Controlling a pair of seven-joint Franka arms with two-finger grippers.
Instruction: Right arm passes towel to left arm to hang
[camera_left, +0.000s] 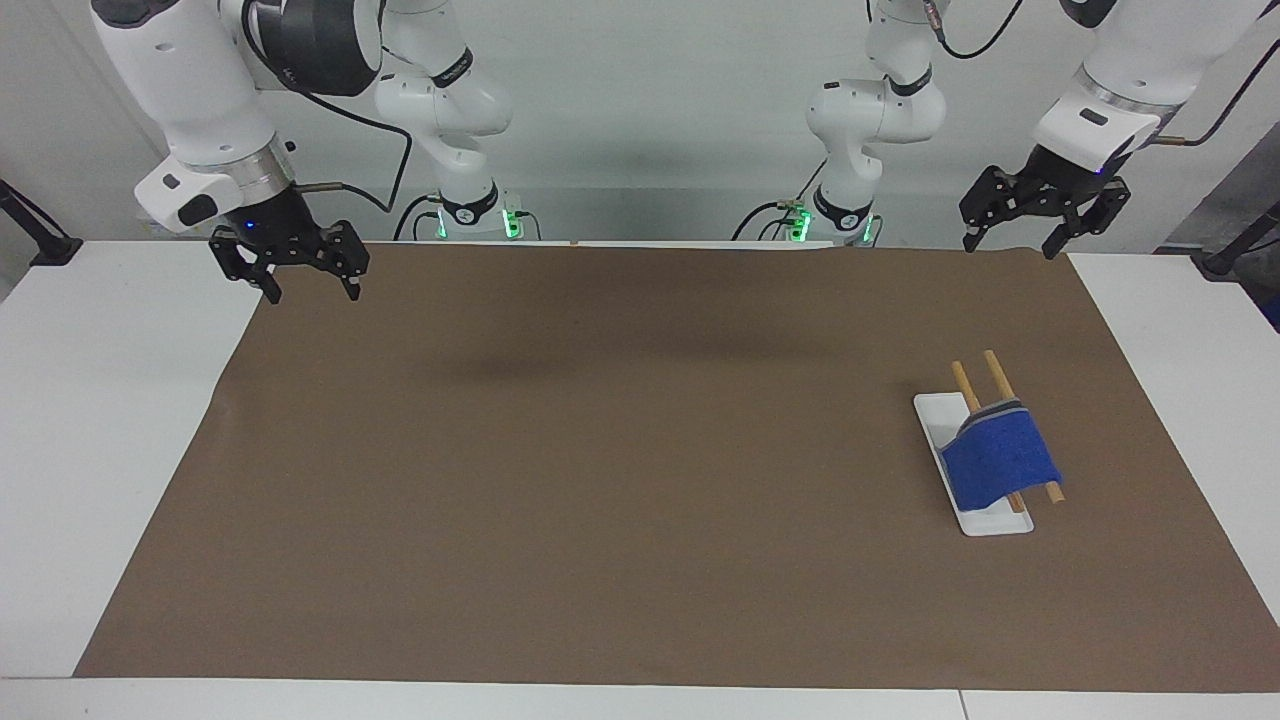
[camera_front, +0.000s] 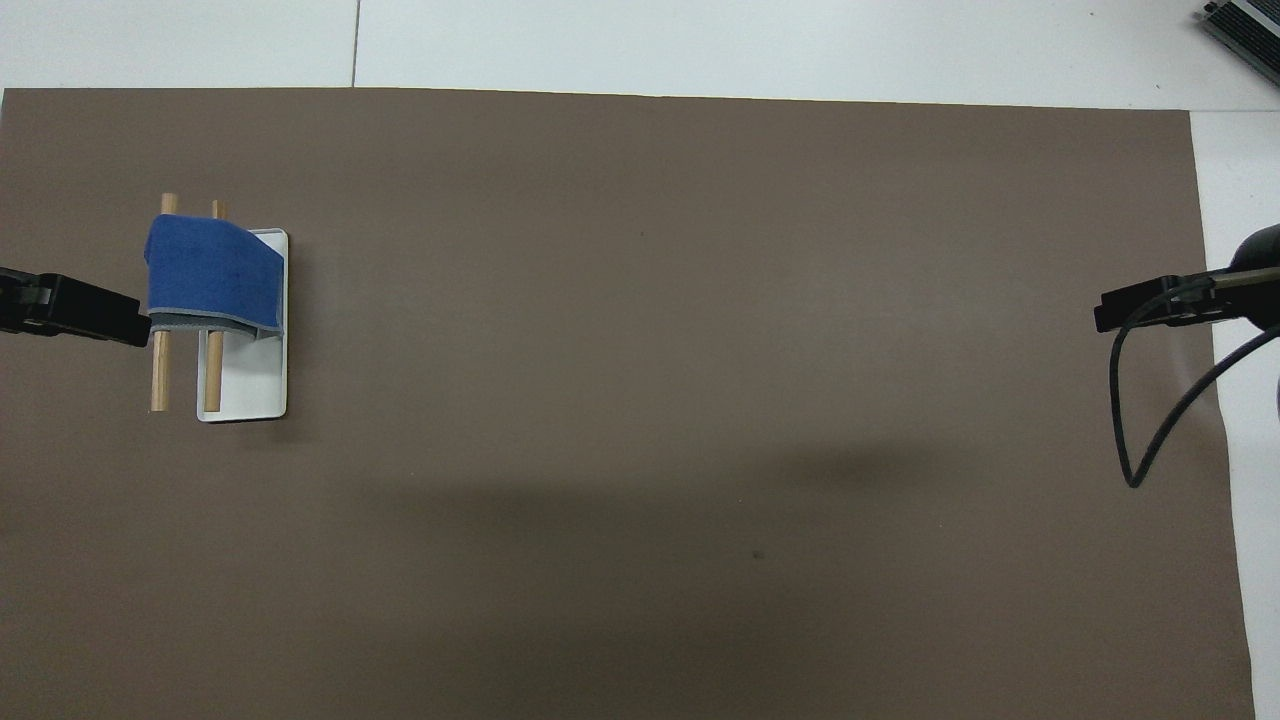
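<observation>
White tabletop (camera_left: 100, 430) under a broad brown mat (camera_left: 620, 470) fills the scene, with a pale wall at the robots' end. Starting at the right arm's end of the tabletop, the right arm (camera_left: 190, 90) bends down from above, and its end effector (camera_left: 306, 288) hangs in the air over the corner of the mat nearest the robots, fingers spread wide and holding nothing; in the overhead view only its dark tip (camera_front: 1150, 305) and a loop of black cable (camera_front: 1150, 400) show at the edge. Across the middle, the mat carries only soft shadows. Toward the left arm's end sits a small white tray (camera_left: 975, 470) with two wooden rods (camera_left: 968, 385) lying along it. The blue towel (camera_left: 1000, 460) is draped over those rods, covering the half of them farther from the robots, its grey edging showing on the side toward the robots; seen from above, the towel (camera_front: 212, 275) spreads across both rods and part of the tray (camera_front: 250, 385). Above the mat's corner at that end, the left arm (camera_left: 1120, 80) holds its end effector (camera_left: 1005, 243) in the air, well apart from the towel, fingers wide and empty
</observation>
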